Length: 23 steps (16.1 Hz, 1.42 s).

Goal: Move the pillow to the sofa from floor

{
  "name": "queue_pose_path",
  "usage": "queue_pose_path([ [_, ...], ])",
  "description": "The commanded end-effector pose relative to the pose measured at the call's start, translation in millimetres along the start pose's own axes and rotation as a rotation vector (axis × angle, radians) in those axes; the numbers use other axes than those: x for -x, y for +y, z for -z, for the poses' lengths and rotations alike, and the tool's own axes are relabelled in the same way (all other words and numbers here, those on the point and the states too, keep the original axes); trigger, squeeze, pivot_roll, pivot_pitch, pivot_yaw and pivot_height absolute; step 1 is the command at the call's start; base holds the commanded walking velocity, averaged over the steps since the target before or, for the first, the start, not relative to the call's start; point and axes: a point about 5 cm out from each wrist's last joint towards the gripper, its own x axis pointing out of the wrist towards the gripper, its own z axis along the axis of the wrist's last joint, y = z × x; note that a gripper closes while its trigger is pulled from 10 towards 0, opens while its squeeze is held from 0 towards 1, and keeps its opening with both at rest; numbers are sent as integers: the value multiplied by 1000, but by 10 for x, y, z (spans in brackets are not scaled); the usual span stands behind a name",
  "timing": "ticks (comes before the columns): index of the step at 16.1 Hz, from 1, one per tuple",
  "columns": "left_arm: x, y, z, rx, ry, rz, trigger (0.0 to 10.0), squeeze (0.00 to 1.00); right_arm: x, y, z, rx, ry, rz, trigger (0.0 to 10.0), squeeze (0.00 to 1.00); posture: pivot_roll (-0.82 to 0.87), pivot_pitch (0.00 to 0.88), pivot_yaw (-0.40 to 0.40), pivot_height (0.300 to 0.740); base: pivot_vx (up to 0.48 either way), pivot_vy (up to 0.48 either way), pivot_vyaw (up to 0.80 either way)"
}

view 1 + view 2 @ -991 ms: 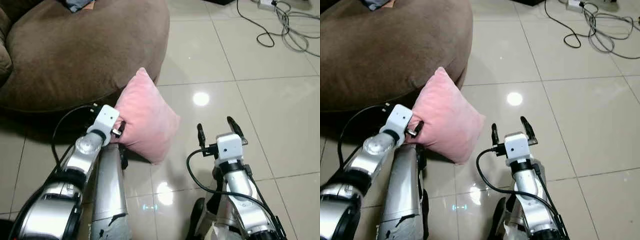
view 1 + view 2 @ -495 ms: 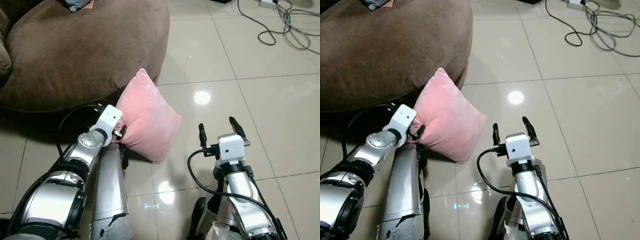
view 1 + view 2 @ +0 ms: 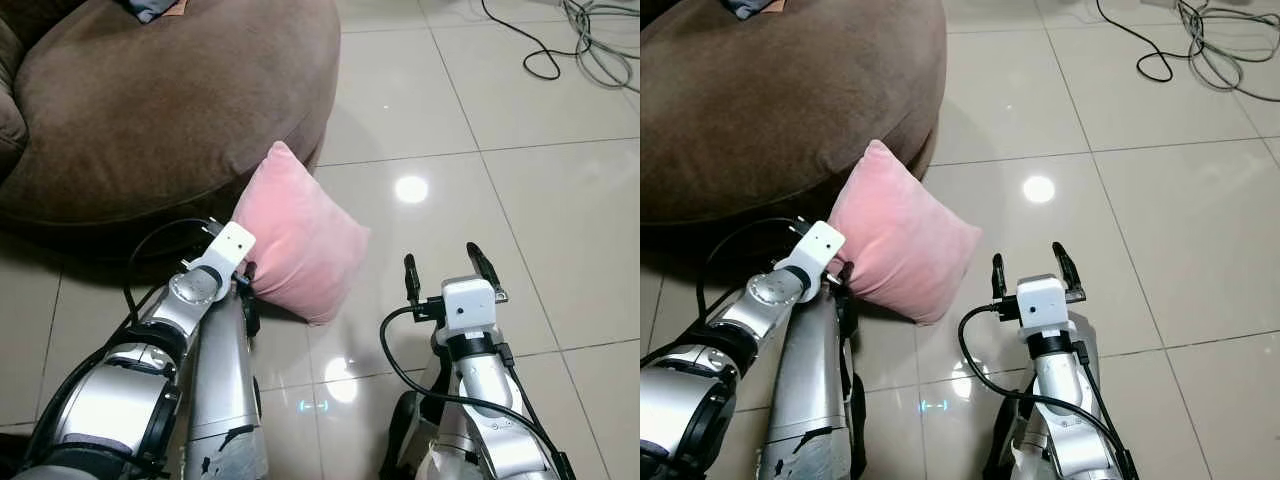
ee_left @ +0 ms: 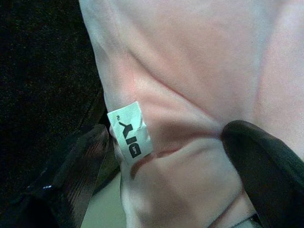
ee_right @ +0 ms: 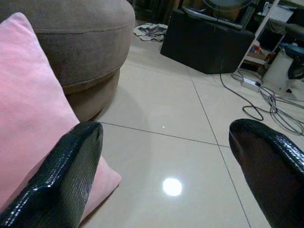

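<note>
Left tool (image 3: 243, 278) reaches forward, fingers open around the near edge of the pink pillow (image 3: 300, 235) beside its white tag (image 4: 129, 130). Pillow stands on a corner on the tiled floor (image 3: 520, 200), leaning against the brown sofa (image 3: 150, 110). Right tool (image 3: 452, 270) raised, fingers spread, holding nothing, beside the pillow.

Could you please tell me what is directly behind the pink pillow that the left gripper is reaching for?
Behind the pink pillow stands the brown sofa, its rounded front rising past the pillow's top corner. The pillow hides the sofa's lower edge there. The left gripper is open around the pillow's near edge.
</note>
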Motion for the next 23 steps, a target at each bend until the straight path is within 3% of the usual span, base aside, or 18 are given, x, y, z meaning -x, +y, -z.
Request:
queue_pose_path([
  [1, 16, -108, 159, -14, 71, 36, 10000, 1000, 77, -22, 51, 4, 37, 21, 10000, 0, 89, 321, 18, 443, 0, 0, 0],
  [12, 11, -114, 156, -7, 76, 13, 10000, 1000, 149, -13, 39, 10, 57, 28, 10000, 0, 78, 341, 21, 443, 0, 0, 0],
  [13, 10, -103, 147, -28, 70, -2, 0, 1000, 155, -11, 36, 11, 58, 29, 10000, 0, 77, 343, 22, 443, 0, 0, 0],
  [14, 10, -106, 146, -31, 69, 5, 0, 467, 158, -12, 35, 11, 59, 29, 10000, 0, 76, 345, 23, 443, 0, 0, 0],
  [15, 10, -113, 146, -29, 67, 13, 0, 0, 165, -10, 33, 11, 61, 30, 10000, 0, 74, 347, 24, 443, 0, 0, 0],
  [23, 14, -87, 144, -16, 54, -17, 0, 0, 210, 3, 25, 10, 72, 34, 10000, 0, 67, 351, 33, 443, 0, 0, 0],
])
